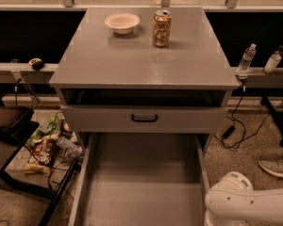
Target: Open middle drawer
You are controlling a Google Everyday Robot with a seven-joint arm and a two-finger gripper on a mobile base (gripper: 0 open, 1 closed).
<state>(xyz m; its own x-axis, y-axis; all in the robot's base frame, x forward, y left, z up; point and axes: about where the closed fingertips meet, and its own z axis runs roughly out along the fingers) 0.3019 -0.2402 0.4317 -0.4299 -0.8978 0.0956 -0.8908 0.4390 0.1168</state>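
My arm [247,204]: white, btm right, beside drawer.
My gripper: out of view below frame; can't tell its state.
Middle drawer [141,192]: pulled far out, grey tray showing.
Upper drawer [144,118]: just above, black handle.
Cabinet top [141,60]: bowl [122,22], can [162,28].

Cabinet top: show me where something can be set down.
The grey cabinet top is bare across its front; white bowl and tan can crowd the back. The pulled-out grey middle drawer is bare inside. Gripper out of view; only the white arm shows, bottom right.
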